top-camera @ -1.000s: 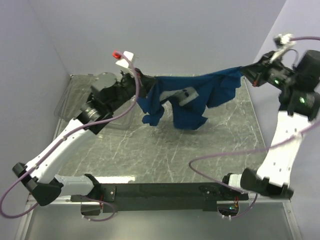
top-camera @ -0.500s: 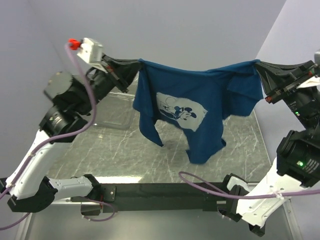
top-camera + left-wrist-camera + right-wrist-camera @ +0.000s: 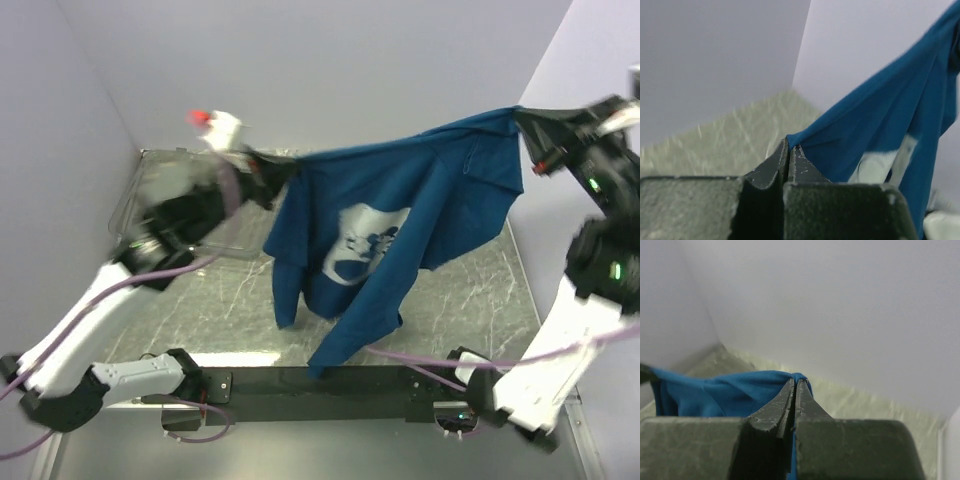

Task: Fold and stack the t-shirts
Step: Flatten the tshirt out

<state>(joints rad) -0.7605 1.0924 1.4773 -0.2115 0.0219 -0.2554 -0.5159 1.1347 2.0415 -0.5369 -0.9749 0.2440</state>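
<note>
A dark blue t-shirt with a pale mouse print hangs in the air, stretched between both arms above the table. My left gripper is shut on the shirt's left upper corner; in the left wrist view the blue cloth runs from the closed tips off to the right. My right gripper is shut on the right upper corner, held higher than the left. In the right wrist view the cloth wraps over the closed tips. The shirt's lower end dangles to the near rail.
A clear plastic bin sits at the table's back left, behind the left arm. The marbled tabletop lies below the shirt. The black rail with both arm bases runs along the near edge. Walls close in at back, left and right.
The left gripper has risen a little and the shirt has swung, now hanging slanted with its right corner high. A second ago it was bunched between the arms.
</note>
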